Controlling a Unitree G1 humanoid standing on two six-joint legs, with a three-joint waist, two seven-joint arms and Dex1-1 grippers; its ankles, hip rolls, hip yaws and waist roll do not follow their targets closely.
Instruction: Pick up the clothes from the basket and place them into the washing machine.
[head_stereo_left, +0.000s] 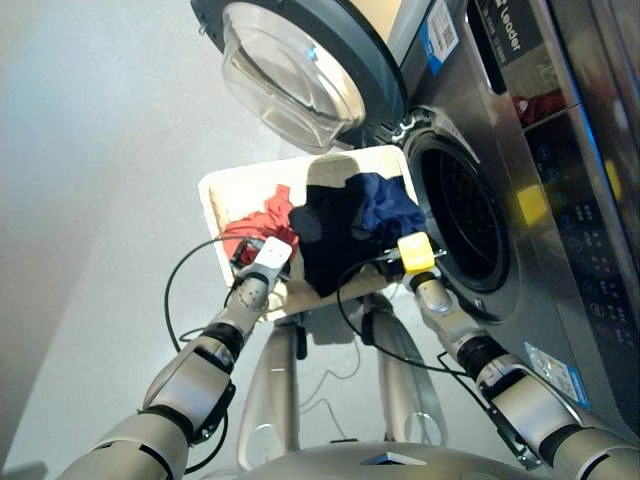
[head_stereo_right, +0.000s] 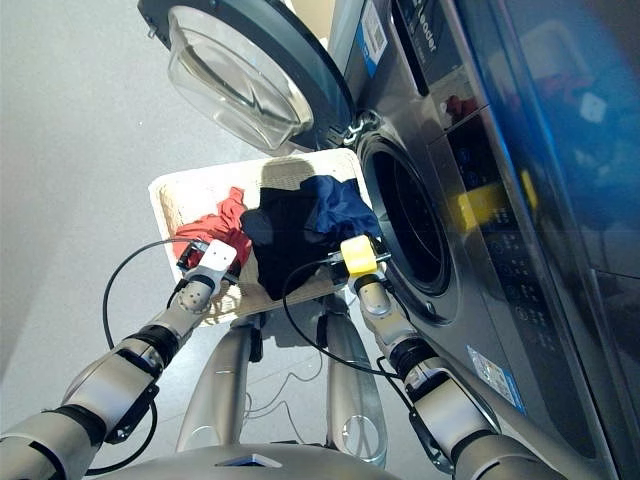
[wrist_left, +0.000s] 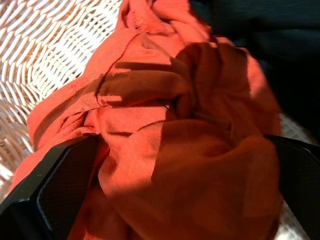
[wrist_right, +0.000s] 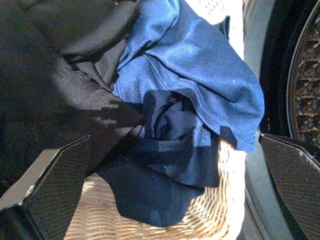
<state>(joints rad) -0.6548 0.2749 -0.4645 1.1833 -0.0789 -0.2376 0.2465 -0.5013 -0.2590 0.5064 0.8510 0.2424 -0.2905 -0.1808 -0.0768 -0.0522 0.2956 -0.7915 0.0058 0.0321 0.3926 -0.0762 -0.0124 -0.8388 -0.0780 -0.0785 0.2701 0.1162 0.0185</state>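
The cream wicker basket (head_stereo_left: 228, 190) sits on the floor in front of the washing machine (head_stereo_left: 560, 200), whose porthole (head_stereo_left: 465, 215) and round glass door (head_stereo_left: 295, 65) are open. In the basket lie a coral-red garment (wrist_left: 165, 110), a black garment (head_stereo_left: 330, 245) and a navy blue one (wrist_right: 200, 75). My left gripper (wrist_left: 180, 142) is open and low over the red garment, which bulges between its fingers (wrist_left: 60, 185). My right gripper (wrist_right: 175, 140) is open above the navy garment at the basket's edge nearest the porthole.
The open door (head_stereo_right: 240, 70) hangs over the basket's far side. A dark appliance front with a control panel (head_stereo_left: 580, 230) rises to the right. Black cables (head_stereo_left: 180, 290) loop from both wrists. Grey floor (head_stereo_left: 90, 200) lies to the left.
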